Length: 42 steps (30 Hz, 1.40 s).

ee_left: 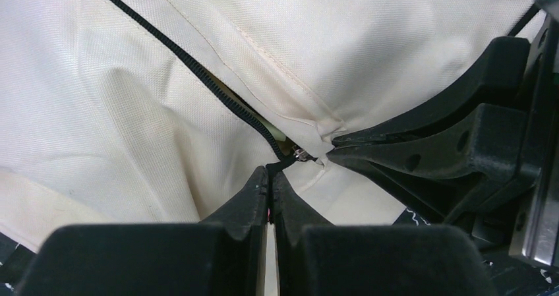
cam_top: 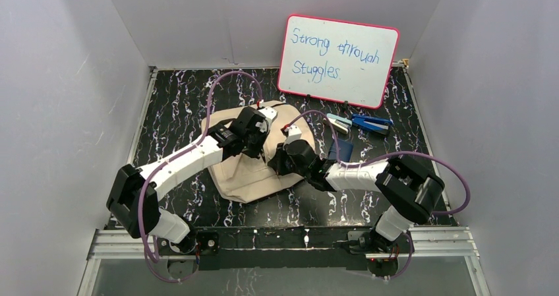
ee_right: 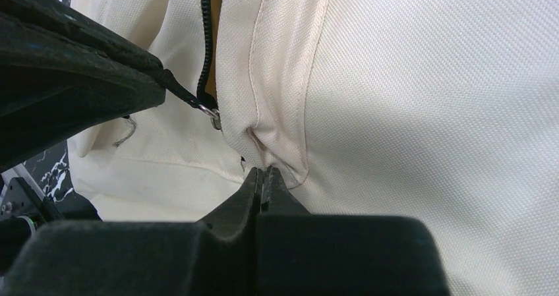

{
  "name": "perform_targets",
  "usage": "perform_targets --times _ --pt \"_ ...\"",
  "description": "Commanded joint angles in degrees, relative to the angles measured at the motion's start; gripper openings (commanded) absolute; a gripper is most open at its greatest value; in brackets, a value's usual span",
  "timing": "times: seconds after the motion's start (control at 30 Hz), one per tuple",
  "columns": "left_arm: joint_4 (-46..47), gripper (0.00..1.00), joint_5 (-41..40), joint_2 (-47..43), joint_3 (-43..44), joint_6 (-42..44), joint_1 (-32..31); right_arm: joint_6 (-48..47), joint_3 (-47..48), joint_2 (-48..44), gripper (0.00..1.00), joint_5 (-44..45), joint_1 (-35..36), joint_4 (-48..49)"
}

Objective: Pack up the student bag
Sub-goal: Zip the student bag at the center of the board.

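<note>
My left arm (cam_top: 191, 157) reaches from its near-left base up and rightward over the marbled black table (cam_top: 178, 105). Its wrist is bent down onto the student bag (cam_top: 240, 177), which lies flat near the middle of the table, slightly left of centre. My right arm (cam_top: 356, 174) folds back at an elbow on the right and stretches leftward, low, to meet the bag's right side. The two wrists sit just beside each other.

The left gripper (ee_left: 270, 174) is fully closed, pinching the dark zipper pull (ee_right: 181, 91) taut. The black zipper (ee_left: 198, 72) runs away from it across the cream canvas, parted a little near the slider. The right gripper (ee_right: 264, 172) is also clamped tight, its tips nipping a stitched fold of the bag's fabric just beside the slider.

Against the far wall stands a pink-framed whiteboard (cam_top: 338, 59), handwritten in blue: "Strong through Stuggles". In front of it, right of the bag, lies a blue tool (cam_top: 370, 122), possibly a stapler.
</note>
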Motion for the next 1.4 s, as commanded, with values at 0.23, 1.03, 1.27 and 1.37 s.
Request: perform_targets --times 0.23,1.03,1.27,1.37 --pt "0.08 0.00 -10.41 1.15 7.87 1.75 3.42 0.00 -1.77 -2.01 0.00 1.83 0.37 -1.30" --pt "4.16 0.00 -7.32 2.16 11.56 5.45 5.24 0.12 -2.57 -1.49 0.00 1.49 0.31 -1.63" --pt "4.65 0.00 -17.84 5.31 13.96 5.54 5.33 0.24 -3.01 -1.70 0.00 1.74 0.36 -1.81" --pt "4.72 0.00 -22.32 6.01 14.92 7.26 5.59 0.30 -3.27 -1.83 0.00 2.06 0.33 -2.02"
